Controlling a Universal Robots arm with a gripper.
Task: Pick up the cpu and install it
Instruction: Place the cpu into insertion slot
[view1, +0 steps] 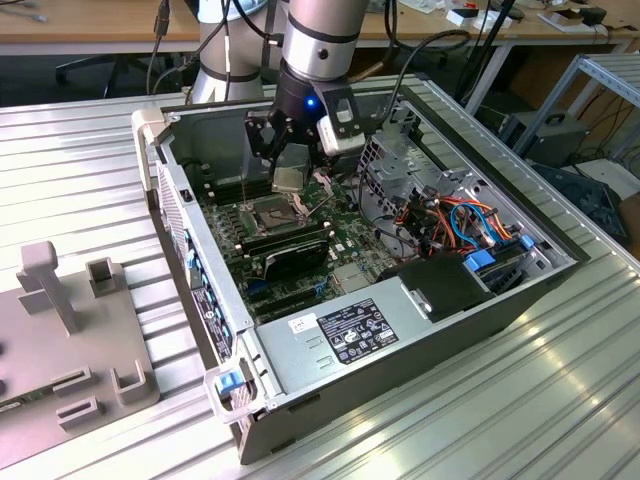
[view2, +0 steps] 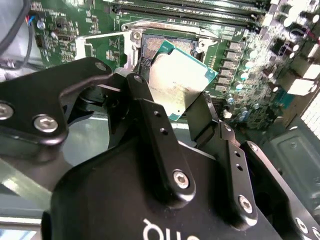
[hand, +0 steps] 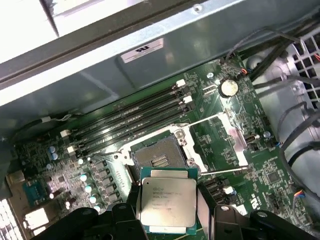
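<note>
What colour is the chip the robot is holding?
The cpu is silver-grey with a green rim; first wrist view shows it best.

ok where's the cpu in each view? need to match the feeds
Exterior view: cpu gripped in the jaws under the arm's wrist, just over the open socket inside the case.
Second wrist view: cpu between the black jaws, in front of the socket.
First wrist view: cpu, silver top facing the camera, next to the socket.
Shared landmark: the open socket.
</note>
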